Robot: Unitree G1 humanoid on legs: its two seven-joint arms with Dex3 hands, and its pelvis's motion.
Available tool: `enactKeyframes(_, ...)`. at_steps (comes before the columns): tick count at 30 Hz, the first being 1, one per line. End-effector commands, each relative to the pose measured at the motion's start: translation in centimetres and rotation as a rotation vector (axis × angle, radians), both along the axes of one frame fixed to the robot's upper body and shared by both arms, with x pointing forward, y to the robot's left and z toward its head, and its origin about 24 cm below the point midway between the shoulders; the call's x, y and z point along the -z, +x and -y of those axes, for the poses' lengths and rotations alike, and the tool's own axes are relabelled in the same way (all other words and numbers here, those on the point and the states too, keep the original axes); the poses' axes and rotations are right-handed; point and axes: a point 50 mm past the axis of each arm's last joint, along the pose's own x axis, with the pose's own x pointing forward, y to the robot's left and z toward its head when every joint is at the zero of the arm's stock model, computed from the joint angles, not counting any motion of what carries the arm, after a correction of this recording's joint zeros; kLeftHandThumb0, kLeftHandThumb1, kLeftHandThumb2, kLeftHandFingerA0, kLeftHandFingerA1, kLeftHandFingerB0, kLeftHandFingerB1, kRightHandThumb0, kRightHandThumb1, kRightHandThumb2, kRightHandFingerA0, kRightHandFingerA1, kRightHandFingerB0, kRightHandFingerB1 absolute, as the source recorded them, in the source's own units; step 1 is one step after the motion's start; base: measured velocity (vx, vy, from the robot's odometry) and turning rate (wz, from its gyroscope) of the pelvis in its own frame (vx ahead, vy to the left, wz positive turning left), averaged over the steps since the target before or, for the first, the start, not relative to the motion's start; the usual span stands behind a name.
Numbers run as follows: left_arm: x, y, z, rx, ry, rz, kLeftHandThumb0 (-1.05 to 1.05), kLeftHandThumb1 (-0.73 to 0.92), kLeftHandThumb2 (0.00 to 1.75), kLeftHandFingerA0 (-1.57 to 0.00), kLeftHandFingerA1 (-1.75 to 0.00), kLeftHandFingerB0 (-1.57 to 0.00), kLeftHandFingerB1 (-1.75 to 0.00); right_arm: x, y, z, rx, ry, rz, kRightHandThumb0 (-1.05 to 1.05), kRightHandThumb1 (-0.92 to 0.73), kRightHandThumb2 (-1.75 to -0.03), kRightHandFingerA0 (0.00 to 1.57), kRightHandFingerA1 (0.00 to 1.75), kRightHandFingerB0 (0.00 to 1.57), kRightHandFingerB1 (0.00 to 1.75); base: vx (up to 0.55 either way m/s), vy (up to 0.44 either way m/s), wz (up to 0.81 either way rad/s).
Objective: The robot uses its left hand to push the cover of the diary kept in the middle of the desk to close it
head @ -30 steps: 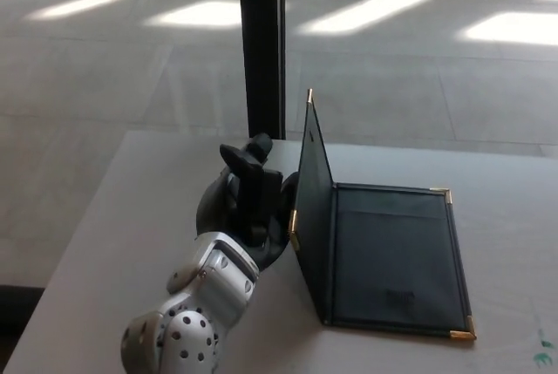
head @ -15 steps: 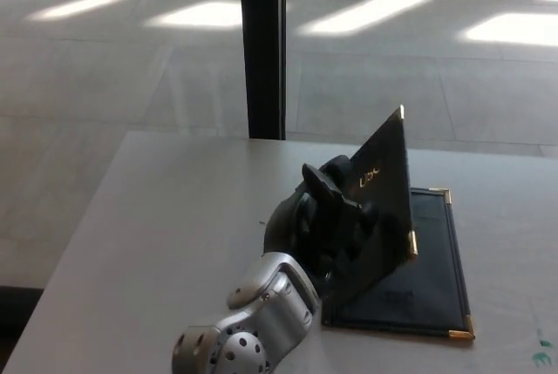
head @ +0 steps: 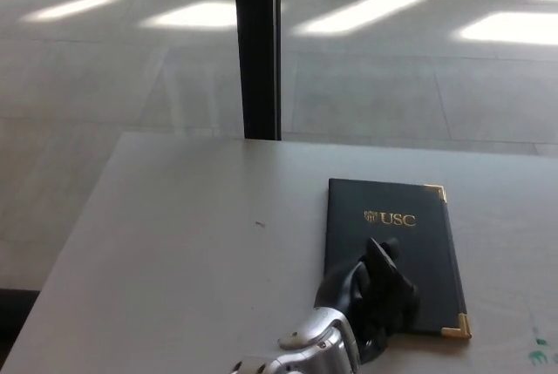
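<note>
Cover down since half a second ago: it stood tilted against the left hand (head: 377,291), now lies flat, gold "USC" lettering up. One diary (head: 392,252), closed, right of centre on the desk (head: 174,243). One robot hand in view, the left, resting on the cover's near part, fingers apart, gripping nothing; right hand not seen. Closing step looks complete. Next move likely only to lift the hand clear without dragging the diary
</note>
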Motion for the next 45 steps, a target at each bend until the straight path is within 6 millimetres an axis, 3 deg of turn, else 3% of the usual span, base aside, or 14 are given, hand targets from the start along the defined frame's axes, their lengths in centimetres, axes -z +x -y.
enactKeyframes(1,3.7,-3.6,2.6,-0.032,0.019,-0.064,-0.77,0.83,1.27,0.00,-0.33,0.00,-0.32,-0.3,0.1,0.2,-0.005,0.005,-0.001,-0.89,-0.92,-0.71,0.51,0.74,0.52,0.60,0.00,0.000,0.00)
enactKeyframes(3,3.5,-3.0,2.1,-0.045,0.028,-0.046,-0.78,0.83,1.26,0.00,-0.35,0.00,-0.33,-0.3,0.1,0.1,0.012,0.012,-0.014,-0.88,-0.92,-0.71,0.52,0.72,0.52,0.56,0.00,0.000,0.00)
enactKeyframes(4,3.0,-2.5,2.0,-0.053,0.006,-0.038,-0.84,0.87,1.28,-0.05,-0.28,-0.05,-0.26,-0.3,0.1,0.1,0.015,0.010,-0.016,-0.84,-0.72,-1.13,0.53,0.76,0.53,0.65,0.00,0.000,0.00)
enactKeyframes(5,1.6,-1.5,1.4,-0.067,-0.042,-0.002,-0.82,0.88,1.28,-0.05,-0.26,-0.04,-0.25,-0.4,0.0,-0.1,0.014,0.007,-0.018,-0.88,-0.92,-0.71,0.51,0.75,0.52,0.58,0.00,0.000,0.00)
enactKeyframes(16,-9.9,2.6,-1.9,-0.153,-0.351,0.262,-0.79,0.82,1.26,0.00,-0.33,0.00,-0.30,0.4,-1.6,-0.2,0.019,0.004,-0.045,-0.92,-0.78,-0.92,0.50,0.72,0.47,0.58,0.00,0.000,0.00)
enactKeyframes(23,-18.1,1.9,-12.1,-0.314,-0.616,0.548,-0.79,0.77,1.23,0.00,-0.42,0.00,-0.38,0.2,-1.8,-0.3,-0.005,0.005,-0.034,-0.85,-0.92,-0.75,0.45,0.75,0.45,0.58,0.00,0.000,0.00)
enactKeyframes(28,-16.1,2.0,-21.1,-0.557,-0.382,0.621,-0.92,0.80,1.25,-0.06,-0.41,-0.05,-0.38,0.0,-2.1,-0.4,-0.009,-0.016,-0.051,-0.85,-0.92,-0.74,0.48,0.73,0.49,0.60,0.00,0.000,0.00)
enactKeyframes(30,-14.2,1.2,-25.9,-0.713,-0.221,0.583,-0.98,0.87,1.29,-0.02,-0.29,-0.01,-0.26,0.1,-2.0,-0.3,-0.002,-0.020,-0.057,-0.78,-0.79,-1.24,0.49,0.74,0.46,0.65,0.00,0.000,0.00)
enactKeyframes(31,-13.5,1.0,-27.2,-0.752,-0.183,0.558,-0.99,0.86,1.30,0.00,-0.28,0.00,-0.27,0.0,-2.0,-0.4,0.003,-0.021,-0.061,-0.85,-0.92,-0.70,0.50,0.72,0.53,0.61,0.00,0.000,0.00)
enactKeyframes(34,-12.4,0.4,-29.6,-0.823,-0.108,0.523,-0.95,0.80,1.26,-0.04,-0.35,-0.04,-0.33,0.1,-2.1,-0.2,0.008,-0.020,-0.060,-0.86,-0.92,-0.73,0.49,0.72,0.52,0.61,0.00,0.000,0.00)
enactKeyframes(35,-11.5,-0.1,-31.3,-0.862,-0.056,0.497,-0.97,0.92,0.81,0.00,-0.31,0.00,-0.29,0.0,-2.1,-0.2,0.006,-0.024,-0.060,-0.85,-0.92,-0.74,0.49,0.72,0.51,0.61,0.00,0.000,0.00)
enactKeyframes(41,-5.7,-5.3,-40.0,-1.169,0.162,0.287,-0.77,0.79,1.22,-0.09,-0.49,0.00,-0.44,0.1,-2.1,-0.2,-0.001,-0.014,-0.058,-0.86,-0.92,-0.74,0.49,0.73,0.50,0.60,0.00,0.000,0.00)
enactKeyframes(42,-4.5,-6.7,-41.3,-1.228,0.182,0.243,-0.90,0.81,1.15,-0.07,-0.51,-0.08,-0.47,0.2,-2.1,-0.1,0.008,-0.012,-0.060,-0.78,-0.76,-1.22,0.49,0.73,0.42,0.62,0.00,0.000,0.00)
enactKeyframes(45,-3.4,-7.8,-42.5,-1.296,0.193,0.191,-0.94,0.92,0.82,-0.17,-0.52,-0.12,-0.45,0.2,-2.2,-0.2,0.005,-0.014,-0.060,-0.86,-0.92,-0.73,0.47,0.72,0.49,0.58,0.00,0.000,0.00)
